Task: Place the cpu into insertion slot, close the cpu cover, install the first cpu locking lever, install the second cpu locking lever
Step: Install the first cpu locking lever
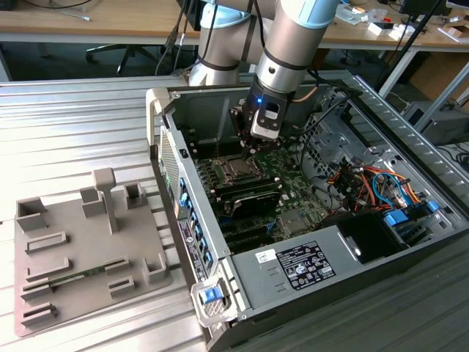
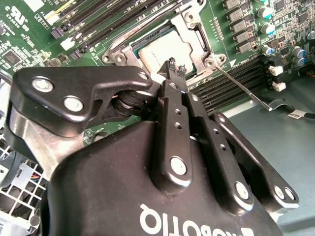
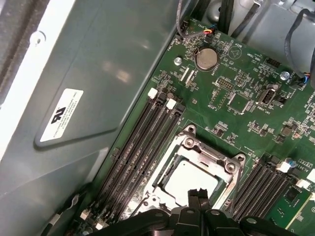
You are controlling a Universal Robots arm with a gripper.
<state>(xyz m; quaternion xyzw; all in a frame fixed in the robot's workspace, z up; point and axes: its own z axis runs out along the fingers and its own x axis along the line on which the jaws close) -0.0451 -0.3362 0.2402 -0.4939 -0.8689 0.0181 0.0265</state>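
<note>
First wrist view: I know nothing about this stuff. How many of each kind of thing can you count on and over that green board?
cpu: 1
cpu cover: 1
round silver coin cell: 1
banks of long black slots: 2
tool: 1
Total: 6

Robotics lab or workshop: cluttered wooden workbenches (image 1: 110, 26), office chair base (image 1: 121, 51), open computer case (image 1: 308, 268) on ribbed metal table (image 1: 73, 125), grey fixture plate (image 1: 66, 293).
</note>
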